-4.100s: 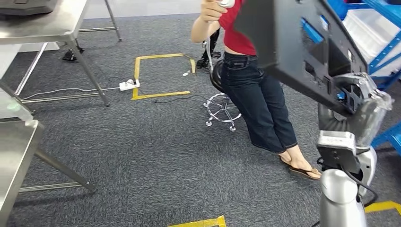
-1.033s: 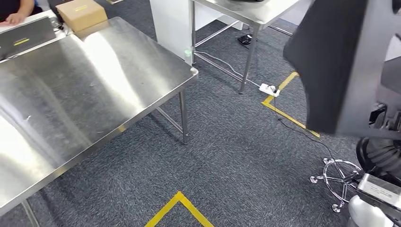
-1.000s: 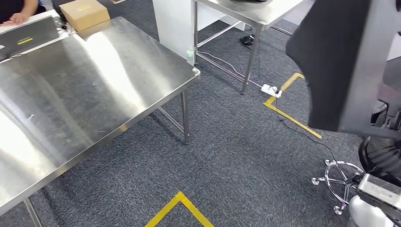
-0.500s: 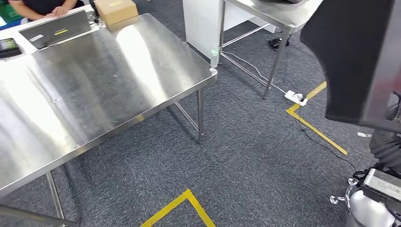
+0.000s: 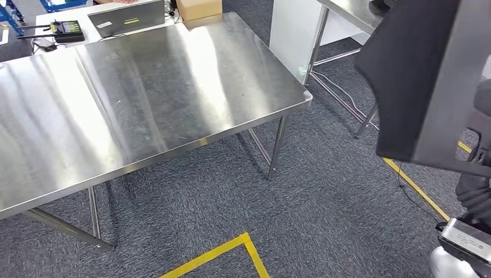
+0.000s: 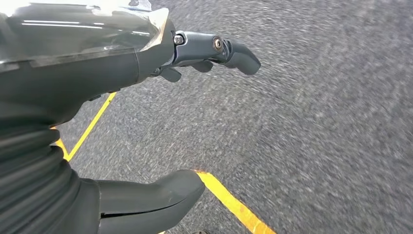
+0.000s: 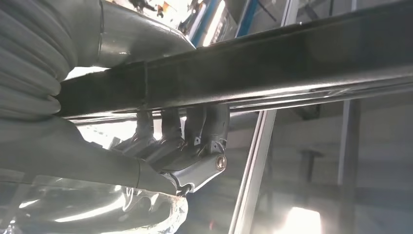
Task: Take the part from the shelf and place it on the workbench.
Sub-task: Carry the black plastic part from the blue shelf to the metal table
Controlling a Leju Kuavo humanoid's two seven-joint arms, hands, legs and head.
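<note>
Steel is taking up most of your head view now: the workbench [image 5: 145, 98] is lying broad and bare across the left and middle, where half a second ago it was sitting further to the left with less of its top showing, and four seconds ago you were looking at open carpet and a seated person instead. That whole-picture shift is the camera turning with the robot, not the table moving, so you are closing on the drop-off and the carry looks to be nearing its end. The part [image 5: 425, 75], a large black panel, is hanging high on the right of the head view, well clear of the bench top and not yet over it. Your right hand [image 7: 180, 151] is gripping it: in the right wrist view the fingers are hooking up over the panel's dark edge, though the glare there is making it hard to say how deep the hold goes. Your left hand [image 6: 146, 122] is hanging over the grey carpet [image 5: 324, 220] with thumb and fingers apart and nothing in it. At the bench's far edge a laptop [image 5: 130, 17] and a cardboard box [image 5: 198, 8] are sitting, well away from the nearer stretch, and yellow floor tape [image 5: 231, 249] is marking a corner just ahead of you.
</note>
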